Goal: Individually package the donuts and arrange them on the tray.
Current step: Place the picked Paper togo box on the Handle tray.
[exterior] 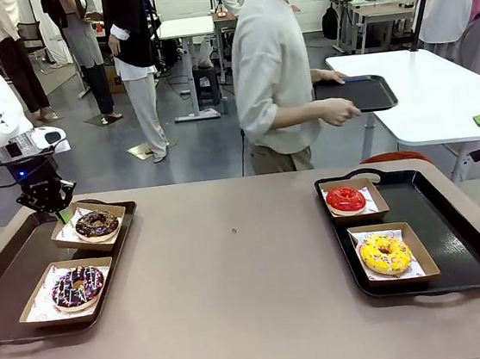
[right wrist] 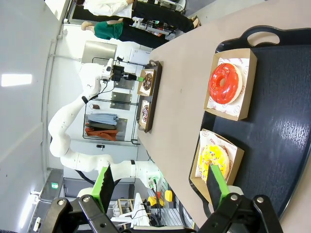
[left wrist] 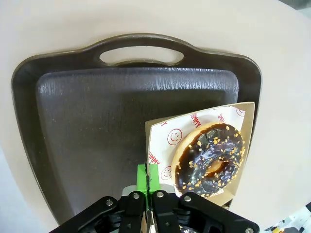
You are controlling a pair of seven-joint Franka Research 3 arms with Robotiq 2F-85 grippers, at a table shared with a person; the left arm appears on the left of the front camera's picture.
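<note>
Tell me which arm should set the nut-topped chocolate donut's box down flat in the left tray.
Left. Its tool is already shut on the edge of that box, which sits tilted on the left tray's rim. The right tool hangs open over the other tray.

A grey floor point(exterior: 194, 154) is seen beyond the beige table point(exterior: 241, 266). White tables point(exterior: 425, 93) are placed at right and centre back, with people standing among them under even indoor light.

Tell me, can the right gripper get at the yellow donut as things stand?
Probably yes. The right gripper stands open, and the yellow donut lies uncovered in its paper box on the right tray, nothing lying over it. Only the box walls might crowd the fingers.
</note>
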